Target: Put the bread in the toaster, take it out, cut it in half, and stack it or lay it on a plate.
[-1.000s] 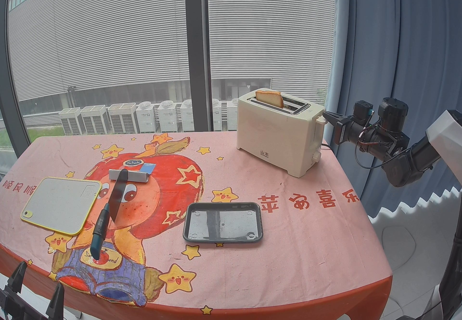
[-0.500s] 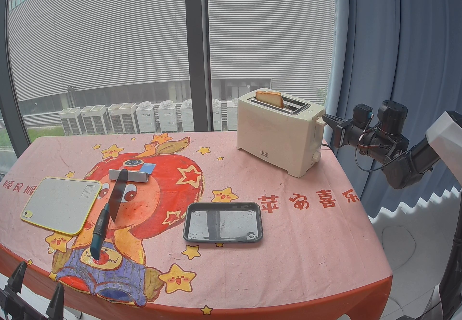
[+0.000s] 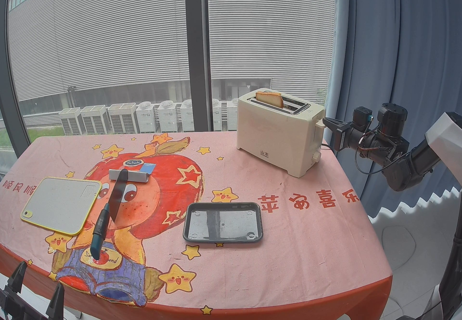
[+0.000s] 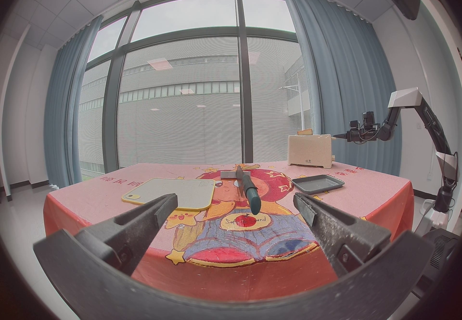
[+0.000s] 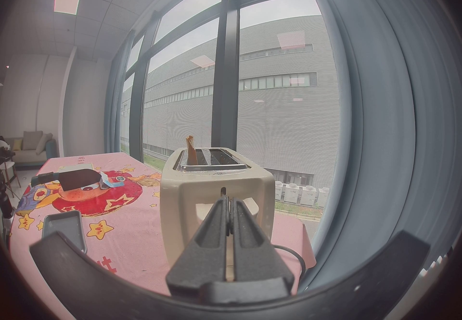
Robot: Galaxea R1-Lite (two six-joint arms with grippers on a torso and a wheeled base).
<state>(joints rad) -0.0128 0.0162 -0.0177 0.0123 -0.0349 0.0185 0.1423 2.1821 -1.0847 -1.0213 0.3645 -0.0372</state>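
Note:
A cream toaster (image 3: 279,135) stands at the table's far right, and a browned bread slice (image 3: 269,98) sticks up from its near slot. My right gripper (image 3: 326,120) is shut and empty, its tips at the lever (image 3: 319,122) on the toaster's right end. In the right wrist view the shut fingers (image 5: 226,203) lie right over that lever, below the bread (image 5: 190,150). My left gripper (image 4: 236,205) hangs open and empty off the table's near left edge. A black plate (image 3: 223,222) lies mid-table.
A dark-bladed knife (image 3: 108,212) with a blue handle leans on a small grey rest (image 3: 130,174). A white cutting board (image 3: 60,204) with a yellow rim lies at the left. A blue curtain (image 3: 399,46) hangs right behind the right arm.
My right gripper has sunk a little beside the toaster's right end, staying shut. The bread, knife, plate and left gripper have not moved.

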